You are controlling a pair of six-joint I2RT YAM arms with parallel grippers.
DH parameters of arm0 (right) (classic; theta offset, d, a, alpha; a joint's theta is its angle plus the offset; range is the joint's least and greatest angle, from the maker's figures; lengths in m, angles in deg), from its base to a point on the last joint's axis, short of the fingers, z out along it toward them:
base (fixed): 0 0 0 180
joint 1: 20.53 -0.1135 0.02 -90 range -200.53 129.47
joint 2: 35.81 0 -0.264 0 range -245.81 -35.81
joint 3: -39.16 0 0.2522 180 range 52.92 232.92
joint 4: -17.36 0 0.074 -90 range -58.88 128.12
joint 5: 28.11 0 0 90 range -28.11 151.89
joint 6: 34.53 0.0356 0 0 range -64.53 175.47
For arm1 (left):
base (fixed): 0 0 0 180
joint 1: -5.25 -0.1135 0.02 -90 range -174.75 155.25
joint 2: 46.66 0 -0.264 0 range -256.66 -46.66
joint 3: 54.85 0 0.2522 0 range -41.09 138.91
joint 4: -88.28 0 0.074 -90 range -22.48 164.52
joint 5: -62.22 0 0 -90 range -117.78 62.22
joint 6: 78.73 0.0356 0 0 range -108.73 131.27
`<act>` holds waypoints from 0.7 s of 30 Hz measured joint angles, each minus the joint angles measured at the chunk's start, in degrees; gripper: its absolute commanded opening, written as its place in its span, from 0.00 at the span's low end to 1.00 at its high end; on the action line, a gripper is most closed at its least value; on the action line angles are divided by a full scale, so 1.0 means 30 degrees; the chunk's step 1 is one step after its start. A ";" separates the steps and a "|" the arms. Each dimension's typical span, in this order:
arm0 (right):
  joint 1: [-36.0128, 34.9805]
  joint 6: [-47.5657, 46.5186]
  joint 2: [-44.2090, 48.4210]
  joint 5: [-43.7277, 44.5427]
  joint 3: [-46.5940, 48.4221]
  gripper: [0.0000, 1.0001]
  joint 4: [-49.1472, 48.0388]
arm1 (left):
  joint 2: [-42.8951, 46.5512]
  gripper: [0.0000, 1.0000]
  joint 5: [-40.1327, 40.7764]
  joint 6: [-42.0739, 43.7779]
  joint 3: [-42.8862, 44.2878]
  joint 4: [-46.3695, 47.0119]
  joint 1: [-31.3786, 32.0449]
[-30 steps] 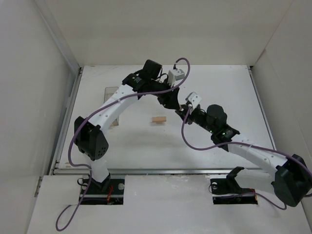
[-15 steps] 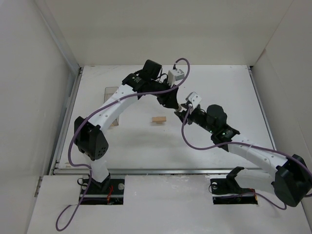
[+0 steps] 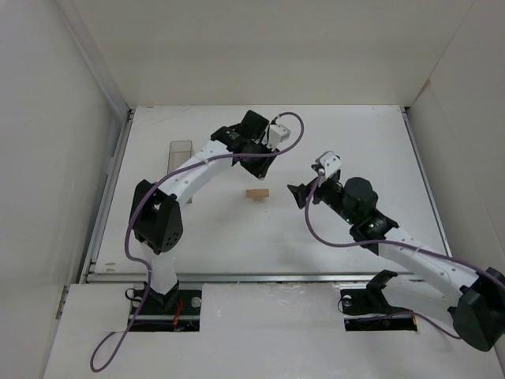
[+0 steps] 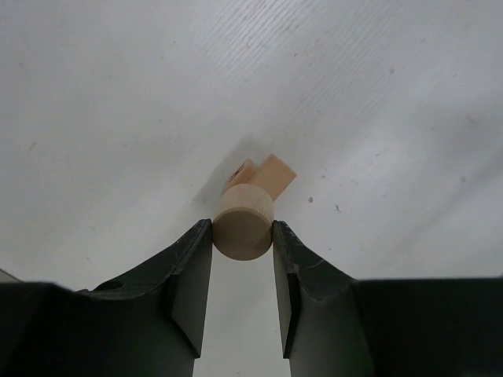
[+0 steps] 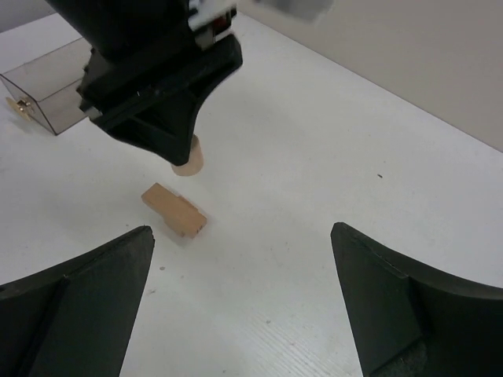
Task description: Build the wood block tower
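Observation:
A short round wooden block [image 4: 243,222] sits pinched between the fingers of my left gripper [image 4: 243,236], which is shut on it. The right wrist view shows the same round block [image 5: 189,159] under the left gripper [image 5: 157,94], just behind a tan bar block [image 5: 174,210] lying on top of another small block. In the top view the bar block [image 3: 256,193] lies mid-table, with the left gripper [image 3: 254,167] right behind it. My right gripper [image 3: 300,195] stands wide open and empty to the right of the bar. From its own camera the right gripper [image 5: 240,229] has only bare table between its fingertips.
A clear plastic box [image 3: 180,148] stands at the back left of the table, also seen as the box [image 5: 55,90] in the right wrist view. White walls enclose the table on the left, back and right.
The two grippers were close together at mid-table. The right one has opened wide and drawn back to the right. The left one has swung left, to just behind the bar block.

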 measured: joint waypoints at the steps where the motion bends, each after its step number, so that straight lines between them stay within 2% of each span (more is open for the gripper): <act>1: 0.0000 0.0015 0.0306 0.0095 -0.0189 1.00 0.0146 | -0.0270 0.00 0.0335 0.0007 -0.0204 0.0007 0.0044; 9: 0.0000 0.0313 0.1931 0.0758 -0.1326 1.00 0.0772 | -0.1545 0.00 0.1632 0.0073 -0.2331 0.0029 0.0291; 21: 0.0000 0.0692 0.2346 0.1086 -0.1603 1.00 0.1166 | -0.1537 0.00 0.1428 0.0102 -0.2645 0.1035 0.0321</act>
